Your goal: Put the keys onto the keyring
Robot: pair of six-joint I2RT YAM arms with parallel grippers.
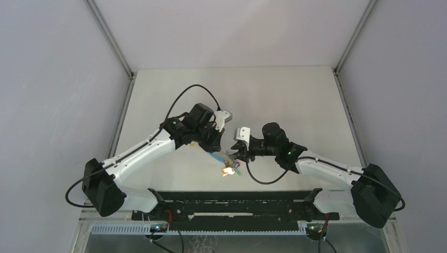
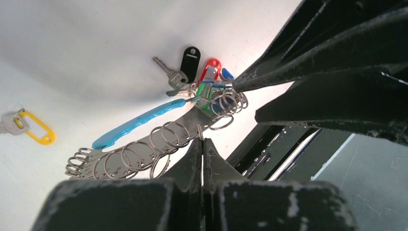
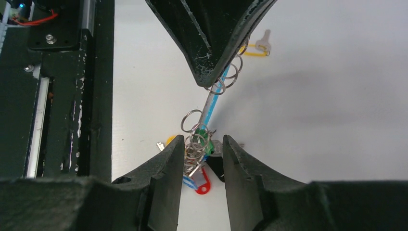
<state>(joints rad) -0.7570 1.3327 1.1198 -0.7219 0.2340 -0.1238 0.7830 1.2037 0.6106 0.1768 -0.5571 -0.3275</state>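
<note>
1. Top view: the left hand [image 1: 210, 147] and the right hand [image 1: 238, 154] met tip to tip above the bench [image 1: 284, 95]. The keyring [image 1: 227, 164] hung between them and just below their fingertips. Details were too small to read here.
2. Left wrist view: the left hand's fingers were pressed together, clamped on the keyring's chain of wire rings [image 2: 144, 154]. The blue band [image 2: 139, 122] ran away beyond the fingertips to a bunch at its far end. In that bunch sat the green-headed key [image 2: 207, 106], a red tag [image 2: 210, 70] and a black-tagged key [image 2: 191, 60], close against the right hand's fingertip. The yellow-tagged key [image 2: 30, 127] lay alone on the bench, well off to one side of the left hand and apart from the ring.
3. Right wrist view: the right hand's fingers [image 3: 169, 161] stood apart, straddling the bunch, with a gap on one side, so nothing was gripped. Whether the green key was already threaded could not be told.
4. The step in hand looked like working the green key onto a ring. The next move probably called for closing the right hand on one ring or the key head alone, while the left hand held the band taut. The yellow-tagged key remained to be fetched.
</note>
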